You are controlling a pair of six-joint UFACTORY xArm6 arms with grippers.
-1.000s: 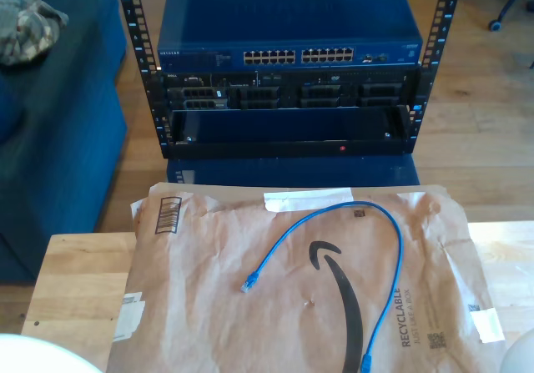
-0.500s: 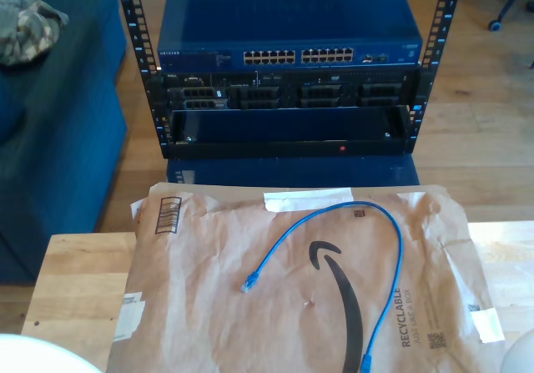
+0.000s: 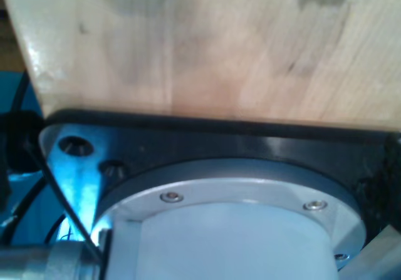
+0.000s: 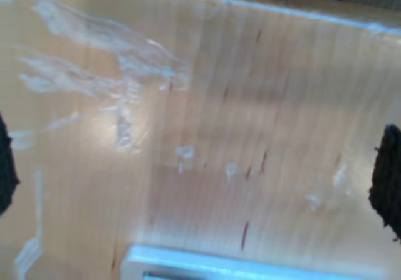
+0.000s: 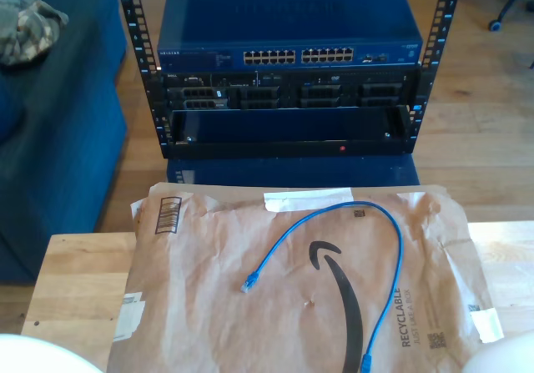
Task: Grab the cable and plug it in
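Step in hand, as I judged it: the very start, w/ the grab not yet begun. The cable (image 5: 392, 256) lay untouched on a brown paper mailer (image 5: 209, 306) spread over the wooden bench (image 5: 79, 281). It ran in an arch: one plug (image 5: 247, 286) rested near the mailer's middle, toward the exterior view's left; the cord rose to the mailer's far edge, curved round, then dropped down the exterior view's right side to the other plug (image 5: 365, 361) at the near edge. Nothing touched it.

Beyond the bench stood a rack (image 5: 288, 81) w/ a blue network switch (image 5: 288, 27) on top, its row of ports (image 5: 298, 57) facing the camera; darker units sat below it.

My first gripper's wrist view looked at pale bench wood (image 3: 207, 48) and a black and silver base flange (image 3: 219, 186), so the state of its fingers I could not tell. In my second gripper's wrist view, dark fingers (image 4: 385, 180) stood at both edges w/ bare wood (image 4: 200, 136) between, i.e. spread wide, holding nothing.

Next move, in my judgement: bring one gripper over to a plug end, prob. the mid-mailer one, since it lay closest to the rack. The plug was small and flat on paper, so the fingers would need to come down straddling it squarely, w/ the plug then turned to face a port.
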